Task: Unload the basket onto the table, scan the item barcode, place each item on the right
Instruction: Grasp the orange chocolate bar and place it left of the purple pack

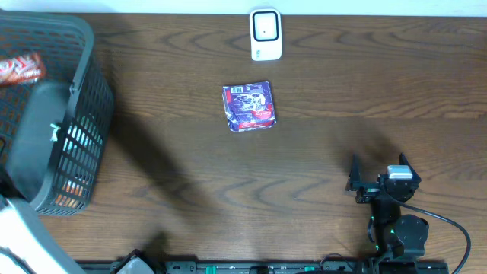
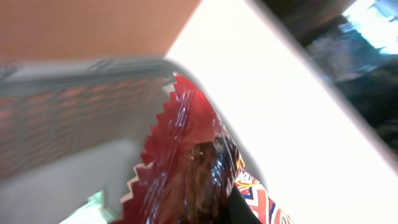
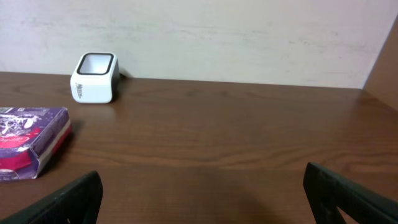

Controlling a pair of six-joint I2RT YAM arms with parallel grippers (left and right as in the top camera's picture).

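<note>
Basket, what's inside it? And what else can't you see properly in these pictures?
- Basket contents, overhead: the blurry grey left arm covers the near left corner; only a red packet shows.
- Red packet's printing, left wrist: too close and blurred to read.
- Left gripper's fingers: seen in no view.
- Purple pack's barcode: too small overhead; pack cut off by the left edge in the right wrist view.

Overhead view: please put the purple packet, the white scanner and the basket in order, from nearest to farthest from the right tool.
Measured from the right tool, at the table's lower right:
1. purple packet, in the middle of the table, up and to the left of the tool.
2. white scanner, at the far edge, behind the packet.
3. basket, at the far left side.
</note>
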